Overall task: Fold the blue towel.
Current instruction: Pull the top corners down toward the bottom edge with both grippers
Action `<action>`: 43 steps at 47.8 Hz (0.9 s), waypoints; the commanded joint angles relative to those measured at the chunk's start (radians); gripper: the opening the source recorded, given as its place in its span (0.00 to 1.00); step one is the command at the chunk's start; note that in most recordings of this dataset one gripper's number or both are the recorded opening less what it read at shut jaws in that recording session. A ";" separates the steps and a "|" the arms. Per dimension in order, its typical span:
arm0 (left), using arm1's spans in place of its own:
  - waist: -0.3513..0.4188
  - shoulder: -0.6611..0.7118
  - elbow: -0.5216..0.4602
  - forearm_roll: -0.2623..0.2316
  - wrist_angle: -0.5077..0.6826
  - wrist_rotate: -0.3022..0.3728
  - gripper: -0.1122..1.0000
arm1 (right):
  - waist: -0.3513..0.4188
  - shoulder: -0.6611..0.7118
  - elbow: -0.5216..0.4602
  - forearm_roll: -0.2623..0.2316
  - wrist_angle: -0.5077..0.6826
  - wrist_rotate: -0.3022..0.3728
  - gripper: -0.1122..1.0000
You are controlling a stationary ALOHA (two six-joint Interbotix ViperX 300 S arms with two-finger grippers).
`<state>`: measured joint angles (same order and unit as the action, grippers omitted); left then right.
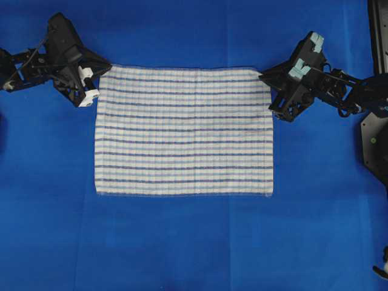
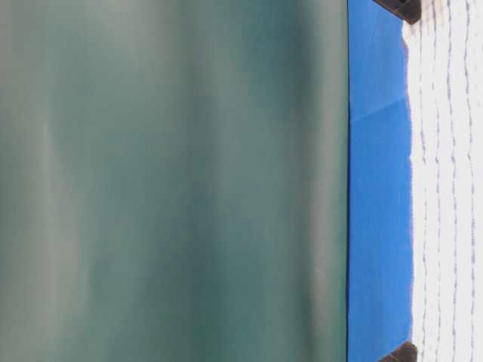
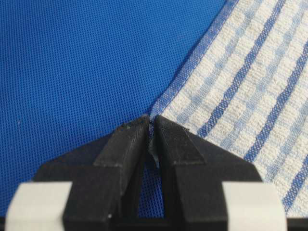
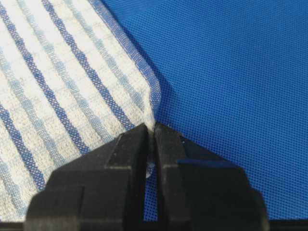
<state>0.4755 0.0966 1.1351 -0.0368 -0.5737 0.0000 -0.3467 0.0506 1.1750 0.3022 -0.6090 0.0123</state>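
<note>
You had the towel flat; left gripper pinched its far left corner, right gripper its far right corner.

The overhead view is evenly and brightly lit, with the blue table cover strongly saturated and darkened toward the corners, and only soft, short shadows are cast beside the arms. The table-level view is turned on its side, most of it filled by a blurred grey-green surface, while the towel at its right edge is washed out by overexposure. In both wrist views the cloth weave is rendered sharply under diffuse light, without glare.
</note>
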 commanded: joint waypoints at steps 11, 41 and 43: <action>-0.044 -0.118 0.005 -0.002 0.055 -0.011 0.15 | 0.003 -0.081 -0.005 0.003 0.055 0.002 0.14; -0.121 -0.225 0.011 -0.003 0.144 -0.014 0.15 | 0.009 -0.209 0.008 0.005 0.123 0.003 0.14; -0.140 -0.235 0.009 -0.005 0.152 -0.014 0.15 | 0.021 -0.215 0.008 0.005 0.132 0.005 0.14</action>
<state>0.3651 -0.1120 1.1505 -0.0368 -0.4280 -0.0123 -0.3390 -0.1427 1.1888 0.3053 -0.4832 0.0153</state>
